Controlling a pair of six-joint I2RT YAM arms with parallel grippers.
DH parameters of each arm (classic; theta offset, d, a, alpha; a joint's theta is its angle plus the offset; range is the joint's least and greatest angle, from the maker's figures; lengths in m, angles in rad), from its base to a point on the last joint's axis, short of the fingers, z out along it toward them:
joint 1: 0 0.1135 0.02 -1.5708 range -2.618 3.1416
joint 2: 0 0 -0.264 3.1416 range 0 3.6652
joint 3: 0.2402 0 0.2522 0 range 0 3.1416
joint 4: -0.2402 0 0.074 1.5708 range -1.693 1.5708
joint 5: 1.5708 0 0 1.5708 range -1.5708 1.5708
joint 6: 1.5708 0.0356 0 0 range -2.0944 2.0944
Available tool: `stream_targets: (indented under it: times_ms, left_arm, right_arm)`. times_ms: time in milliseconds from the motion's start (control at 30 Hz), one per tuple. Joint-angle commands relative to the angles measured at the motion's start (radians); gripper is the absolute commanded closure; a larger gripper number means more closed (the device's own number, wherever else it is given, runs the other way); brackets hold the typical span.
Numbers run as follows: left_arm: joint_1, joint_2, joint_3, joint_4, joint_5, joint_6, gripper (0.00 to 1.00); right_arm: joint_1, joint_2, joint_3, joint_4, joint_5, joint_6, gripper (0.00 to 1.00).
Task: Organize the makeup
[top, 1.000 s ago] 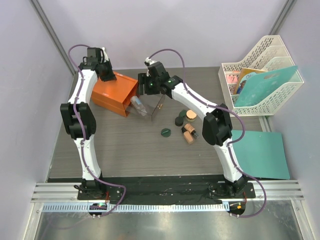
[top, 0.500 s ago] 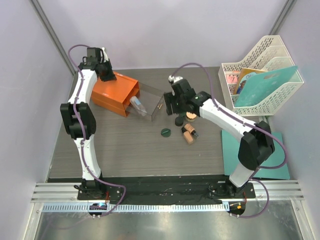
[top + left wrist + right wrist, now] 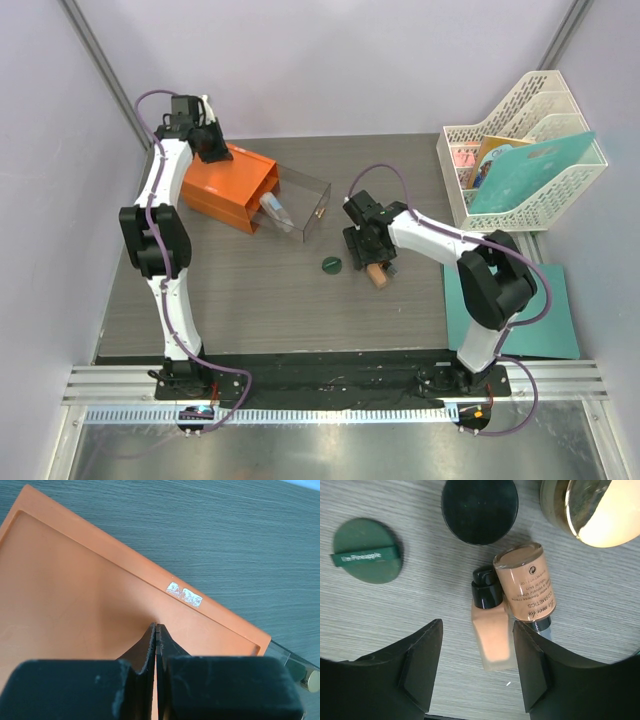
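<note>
The makeup lies in a cluster on the table. In the right wrist view I see a dark green disc [image 3: 366, 551], a dark round jar [image 3: 480, 510], a tan-lidded jar [image 3: 592, 507] and two tan-and-black bottles, one square [image 3: 492, 635] and one round [image 3: 527, 580]. My right gripper [image 3: 477, 630] is open just above them, its fingers either side of the square bottle; it hides most of the cluster in the top view [image 3: 365, 245]. The green disc [image 3: 332, 265] lies apart. A clear tube [image 3: 275, 212] lies in the drawer. My left gripper [image 3: 156, 626] is shut, tips on the orange box [image 3: 75, 580].
The orange drawer box [image 3: 228, 187] sits at the back left with its clear drawer [image 3: 305, 205] pulled out to the right. A white file rack [image 3: 520, 150] stands at the back right. A teal folder [image 3: 525, 305] lies at the right edge.
My right arm has swung from the clear drawer to the right and nearer, down over the makeup cluster. The left arm has not moved.
</note>
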Motion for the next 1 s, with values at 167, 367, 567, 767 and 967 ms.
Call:
stream_targets:
  times_ms: [167, 367, 567, 767, 967]
  left_arm:
    - [0.008, 0.235, -0.162, -0.446, -0.121, 0.058, 1.00]
    - [0.009, 0.235, -0.163, -0.444, -0.119, 0.057, 1.00]
    - [0.009, 0.232, -0.167, -0.444, -0.122, 0.058, 1.00]
    - [0.009, 0.228, -0.176, -0.443, -0.122, 0.058, 1.00]
    - [0.008, 0.225, -0.181, -0.440, -0.124, 0.060, 1.00]
  right_arm:
    - [-0.002, 0.079, -0.023, -0.024, 0.001, 0.001, 0.42]
    - [-0.002, 0.064, -0.031, -0.018, -0.003, -0.015, 0.84]
    - [-0.002, 0.001, 0.026, -0.023, 0.012, -0.016, 0.99]
    - [-0.003, -0.057, 0.182, -0.015, 0.008, -0.021, 0.99]
    - [-0.003, -0.051, 0.406, 0.025, -0.045, -0.022, 0.99]
